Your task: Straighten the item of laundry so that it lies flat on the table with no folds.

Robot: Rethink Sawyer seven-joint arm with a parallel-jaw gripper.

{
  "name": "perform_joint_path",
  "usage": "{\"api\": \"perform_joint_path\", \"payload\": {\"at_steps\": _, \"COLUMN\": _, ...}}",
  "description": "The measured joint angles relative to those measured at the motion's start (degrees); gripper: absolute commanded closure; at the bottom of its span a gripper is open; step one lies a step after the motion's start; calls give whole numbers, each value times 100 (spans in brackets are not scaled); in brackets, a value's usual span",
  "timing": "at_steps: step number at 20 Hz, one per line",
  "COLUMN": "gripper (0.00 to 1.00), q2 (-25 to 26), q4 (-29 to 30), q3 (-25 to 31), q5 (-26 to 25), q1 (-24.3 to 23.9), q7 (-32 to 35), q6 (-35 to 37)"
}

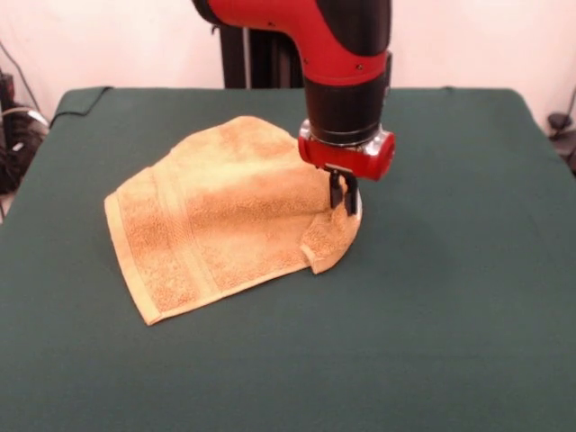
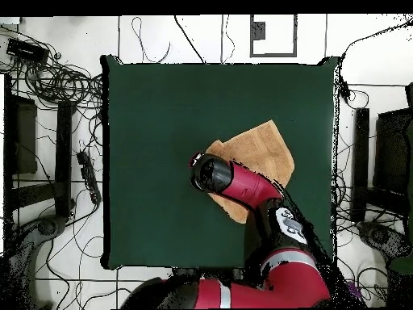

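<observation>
The orange-tan towel (image 1: pixel 225 211) lies on the dark green table (image 1: pixel 450 297), a little left of centre. Its right corner (image 1: pixel 326 241) is folded over and bunched. My gripper (image 1: pixel 344 196) comes straight down onto that right corner, and its fingers stand close together, pinching the towel's edge. In the overhead view the towel (image 2: pixel 262 149) shows right of the table's (image 2: pixel 161 121) centre. The arm's wrist (image 2: pixel 211 173) covers the towel's left part and hides the gripper's tips.
The table's edges are far from the towel on all sides. Cables and dark equipment (image 2: pixel 56 81) lie on the floor around the table. The robot's pedestal (image 1: pixel 261 54) stands behind the table's far edge.
</observation>
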Motion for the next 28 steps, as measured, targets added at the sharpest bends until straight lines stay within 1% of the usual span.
{"api": "perform_joint_path", "payload": {"at_steps": 11, "gripper": 100, "q2": 1, "q4": 8, "q3": 3, "q5": 187, "q1": 47, "q7": 0, "q6": -1}}
{"api": "perform_joint_path", "payload": {"at_steps": 14, "gripper": 100, "q2": 1, "q4": 2, "q3": -65, "q5": 185, "q1": 154, "q7": 0, "q6": 9}}
{"api": "perform_joint_path", "payload": {"at_steps": 20, "gripper": 100, "q2": -16, "q4": -82, "q3": -314, "q5": 180, "q1": 566, "q7": 0, "q6": 341}}
{"api": "perform_joint_path", "payload": {"at_steps": 23, "gripper": 100, "q2": -12, "q4": -167, "q3": -484, "q5": 179, "q1": 838, "q7": 0, "q6": 655}}
{"api": "perform_joint_path", "payload": {"at_steps": 28, "gripper": 100, "q2": -3, "q4": -309, "q3": -646, "q5": 179, "q1": 1128, "q7": 0, "q6": 968}}
